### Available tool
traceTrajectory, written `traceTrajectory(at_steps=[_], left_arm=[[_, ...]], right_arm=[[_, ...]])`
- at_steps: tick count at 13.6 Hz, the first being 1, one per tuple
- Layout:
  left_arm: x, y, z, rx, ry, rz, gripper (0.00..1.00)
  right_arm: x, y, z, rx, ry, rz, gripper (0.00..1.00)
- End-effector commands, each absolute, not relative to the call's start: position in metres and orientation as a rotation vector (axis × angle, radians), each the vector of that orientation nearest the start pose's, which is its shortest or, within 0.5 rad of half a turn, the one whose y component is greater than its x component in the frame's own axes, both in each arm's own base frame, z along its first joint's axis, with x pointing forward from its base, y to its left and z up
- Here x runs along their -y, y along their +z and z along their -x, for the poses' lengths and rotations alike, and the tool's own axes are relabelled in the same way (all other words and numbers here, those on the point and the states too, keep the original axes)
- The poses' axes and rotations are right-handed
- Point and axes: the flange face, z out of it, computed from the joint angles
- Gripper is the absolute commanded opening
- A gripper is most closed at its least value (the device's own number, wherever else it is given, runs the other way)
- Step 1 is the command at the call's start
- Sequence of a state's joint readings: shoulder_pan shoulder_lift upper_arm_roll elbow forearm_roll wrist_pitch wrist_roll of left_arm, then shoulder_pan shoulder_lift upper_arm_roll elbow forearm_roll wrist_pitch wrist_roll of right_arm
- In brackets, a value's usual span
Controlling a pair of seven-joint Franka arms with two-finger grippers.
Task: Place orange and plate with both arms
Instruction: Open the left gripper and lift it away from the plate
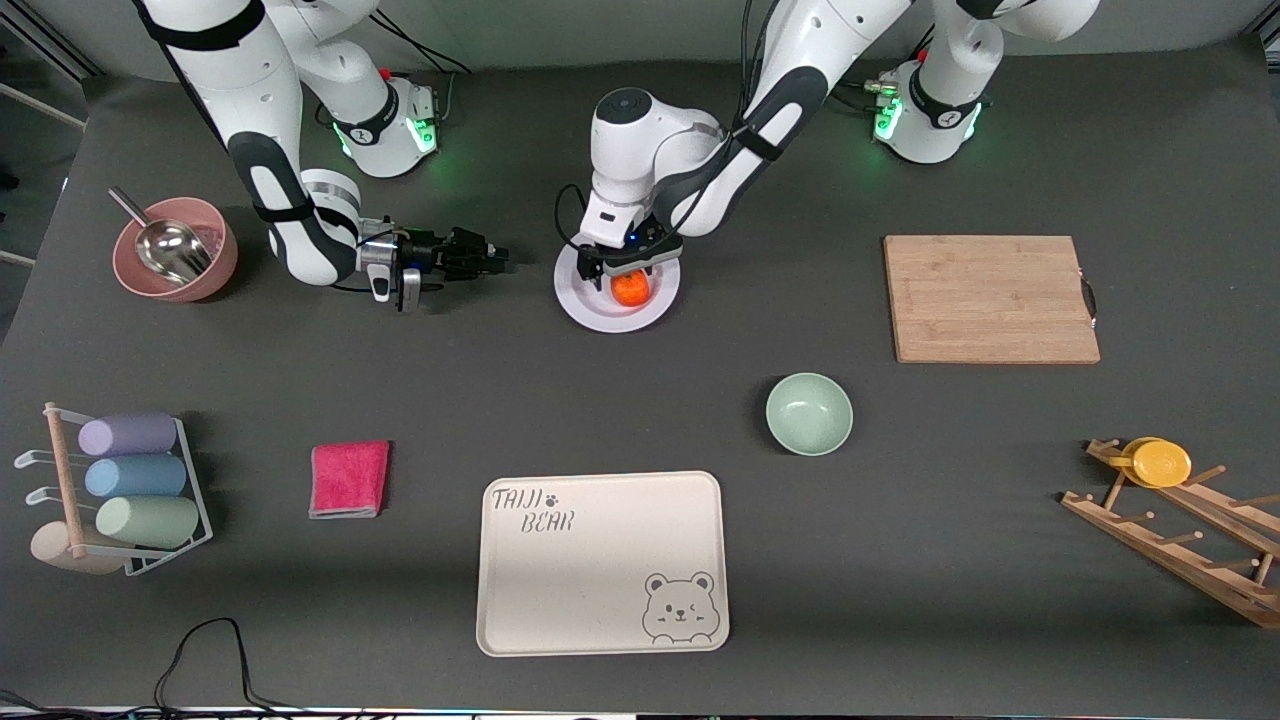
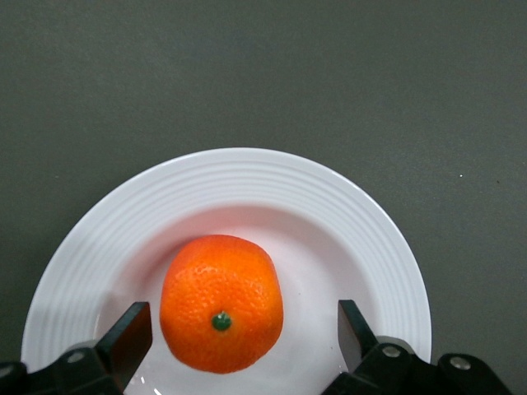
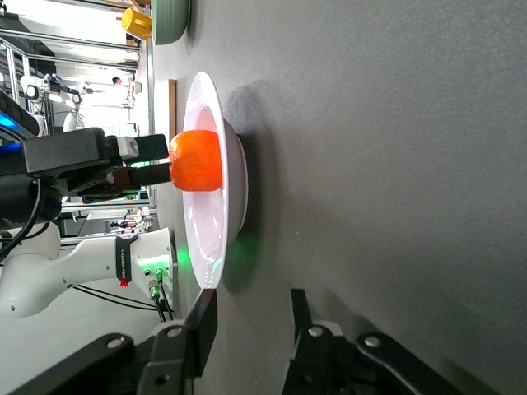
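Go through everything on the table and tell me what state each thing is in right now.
orange: resting on the plate, not gripped
plate: flat on the table
left end effector: open, straddling the orange
right end effector: open, low beside the plate
green bowl: upright, empty
pink bowl: holds a metal scoop

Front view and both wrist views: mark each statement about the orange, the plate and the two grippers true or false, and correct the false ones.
1. The orange lies on the plate. True.
2. The left gripper is shut on the orange. False: its fingers stand open on either side of the fruit, with a gap showing.
3. The right gripper holds the plate's rim. False: it is open beside the plate, apart from it.
4. The green bowl lies nearer the front camera than the plate. True.
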State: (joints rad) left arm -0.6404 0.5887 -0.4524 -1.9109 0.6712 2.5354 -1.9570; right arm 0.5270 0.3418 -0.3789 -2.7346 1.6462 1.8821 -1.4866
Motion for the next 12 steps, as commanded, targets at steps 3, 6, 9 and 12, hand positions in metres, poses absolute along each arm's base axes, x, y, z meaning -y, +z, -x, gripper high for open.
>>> traceTrajectory(at_steps=[3, 6, 9, 12], left_arm=[[0.557, 0.271, -0.319, 0.592, -0.451, 3.134, 1.00], [0.532, 0.315, -0.355, 0.553, -0.538, 3.101, 1.00], [0.496, 0.363, -0.399, 0.561, -0.455, 3.144, 1.00], [0.418, 0.435, -0.445, 0.387, -0.252, 3.146, 1.00]], right_arm=[[-0.098, 0.107, -0.298, 0.082, -0.008, 1.982, 0.40], [-0.096, 0.102, -0.298, 0.081, 0.000, 1.990, 0.40], [-0.095, 0.096, -0.300, 0.088, -0.017, 1.998, 0.40], [-0.094, 0.089, -0.304, 0.093, -0.035, 2.006, 0.40]])
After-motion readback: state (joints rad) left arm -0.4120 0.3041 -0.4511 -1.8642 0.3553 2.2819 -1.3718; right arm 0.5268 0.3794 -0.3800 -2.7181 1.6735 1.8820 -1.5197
